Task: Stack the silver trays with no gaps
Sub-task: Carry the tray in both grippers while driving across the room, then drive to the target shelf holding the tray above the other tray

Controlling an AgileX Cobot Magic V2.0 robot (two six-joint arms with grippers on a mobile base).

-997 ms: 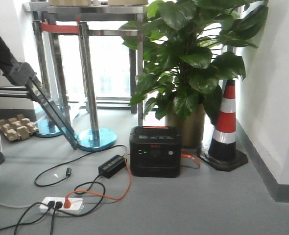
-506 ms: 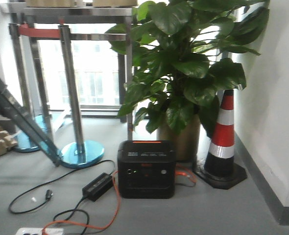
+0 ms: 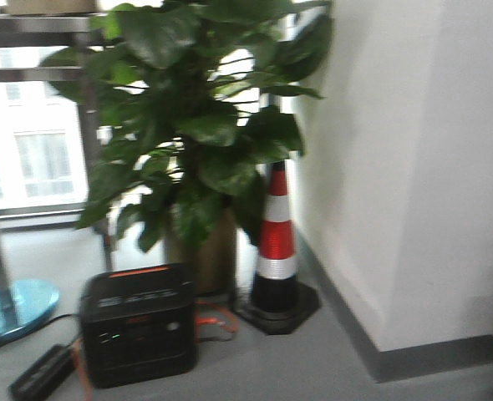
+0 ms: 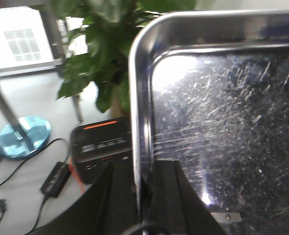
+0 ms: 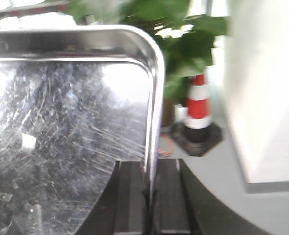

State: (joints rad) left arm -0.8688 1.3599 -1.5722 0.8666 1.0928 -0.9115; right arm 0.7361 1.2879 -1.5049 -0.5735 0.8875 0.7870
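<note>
One silver tray (image 4: 223,112) is held up off the floor between both arms. In the left wrist view my left gripper (image 4: 143,183) is shut on its left rim, one black finger outside and one inside the pan. In the right wrist view the same kind of scratched shiny silver tray (image 5: 71,122) fills the left half, and my right gripper (image 5: 151,188) is shut on its right rim. Neither the tray nor any gripper shows in the front view. No other tray is in view.
A large potted plant (image 3: 188,142) stands ahead. A black power station (image 3: 138,334) and a black adapter (image 3: 42,372) with cables lie on the grey floor. A red-and-white cone (image 3: 276,242) stands by the white wall (image 3: 405,167). A blue stanchion base (image 3: 12,305) is at the left.
The front view has swung to the right: the plant, power station and cone have shifted left, all but one stanchion and the dark arm at left have left the picture, and more white wall shows.
</note>
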